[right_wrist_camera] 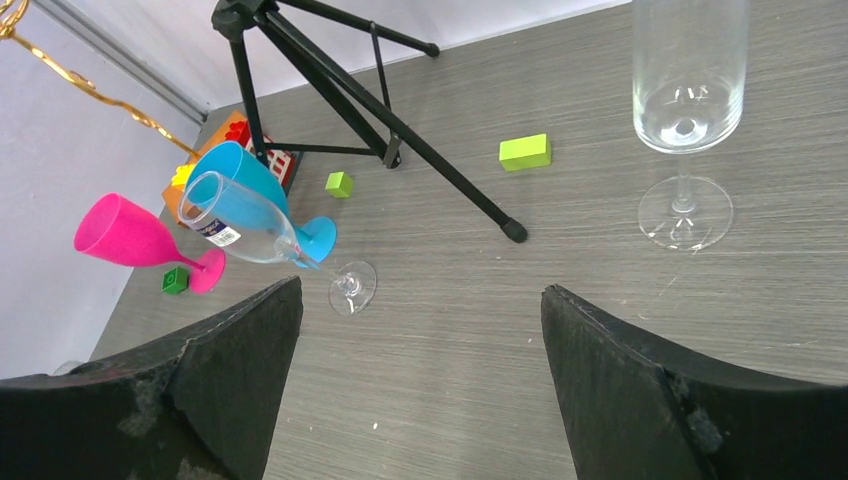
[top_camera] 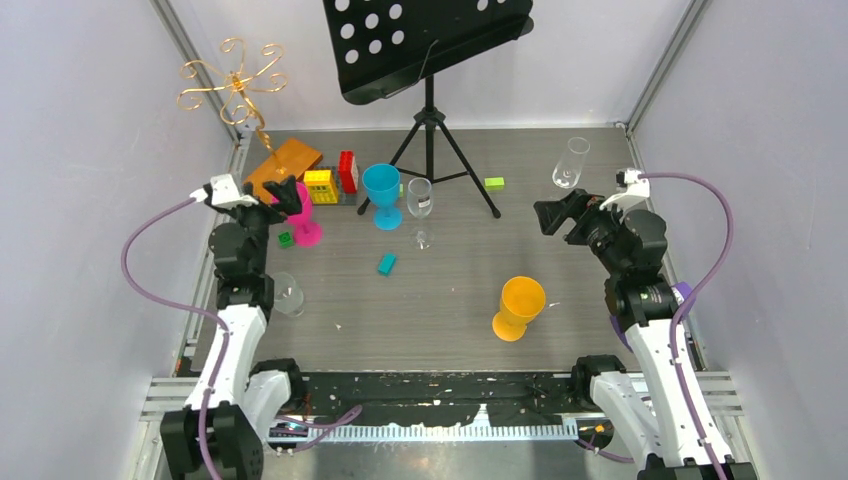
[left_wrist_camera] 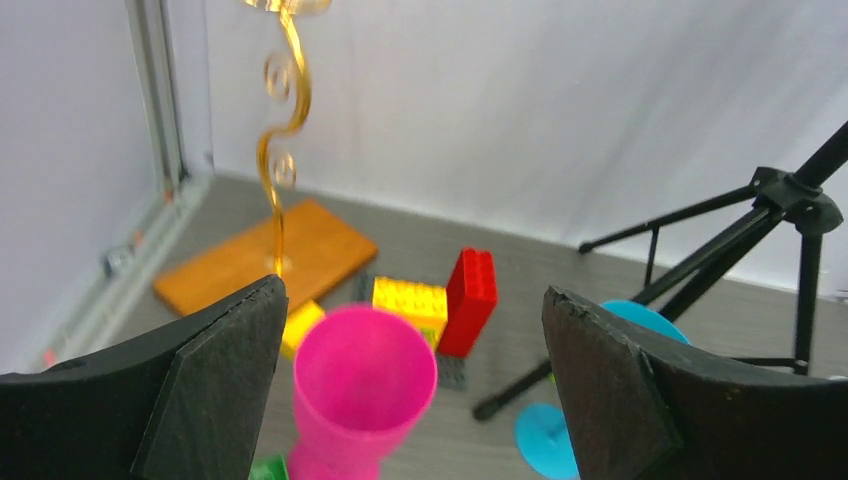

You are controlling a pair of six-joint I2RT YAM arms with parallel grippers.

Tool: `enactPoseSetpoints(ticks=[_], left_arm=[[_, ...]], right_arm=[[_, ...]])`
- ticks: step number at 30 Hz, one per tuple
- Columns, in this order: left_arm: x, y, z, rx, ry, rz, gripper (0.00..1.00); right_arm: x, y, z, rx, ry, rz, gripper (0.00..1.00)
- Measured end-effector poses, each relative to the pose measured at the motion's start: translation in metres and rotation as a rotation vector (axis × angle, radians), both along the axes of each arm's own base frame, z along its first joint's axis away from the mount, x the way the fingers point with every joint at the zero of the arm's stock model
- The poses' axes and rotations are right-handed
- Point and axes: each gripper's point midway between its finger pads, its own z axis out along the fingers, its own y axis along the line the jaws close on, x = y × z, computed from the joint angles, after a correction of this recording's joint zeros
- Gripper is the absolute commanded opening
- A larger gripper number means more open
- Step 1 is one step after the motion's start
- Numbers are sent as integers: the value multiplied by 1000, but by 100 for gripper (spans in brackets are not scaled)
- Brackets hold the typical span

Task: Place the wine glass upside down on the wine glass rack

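Nearest, the left gripper (top_camera: 285, 196) hangs with its fingers spread wide over a pink plastic goblet (top_camera: 305, 230), gripping nothing. The right gripper (top_camera: 558, 214) also gapes empty. There are four plastic goblets: orange (top_camera: 520, 308), pink, blue and purple. Of three clear glasses, one (top_camera: 288, 295) sits by the left arm, the labelled stemmed wine glass (top_camera: 420, 204) stands beside the blue goblet, and a flute (top_camera: 570, 162) stands far right. Four small blocks lie loose, a teal block (top_camera: 386, 264) nearest. One gold wire rack on an orange base (top_camera: 285, 160) stands far left, and one black perforated music stand (top_camera: 430, 40) stands behind. The grey wood-grain tabletop (top_camera: 450, 300) has white walls on three sides.
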Motion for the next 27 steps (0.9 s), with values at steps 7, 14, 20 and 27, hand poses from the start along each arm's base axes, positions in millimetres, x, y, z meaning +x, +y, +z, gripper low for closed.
enactPoseSetpoints(ticks=[7, 14, 20, 27], left_arm=[[24, 4, 26, 224, -201, 44, 99], [44, 16, 17, 259, -252, 102, 99], [63, 29, 8, 248, -277, 130, 98], [94, 46, 14, 227, -320, 142, 98]], right_arm=[[0, 6, -3, 3, 13, 33, 95], [6, 8, -8, -7, 35, 49, 95], [11, 11, -7, -7, 46, 64, 96], [19, 15, -7, -3, 66, 89, 96]])
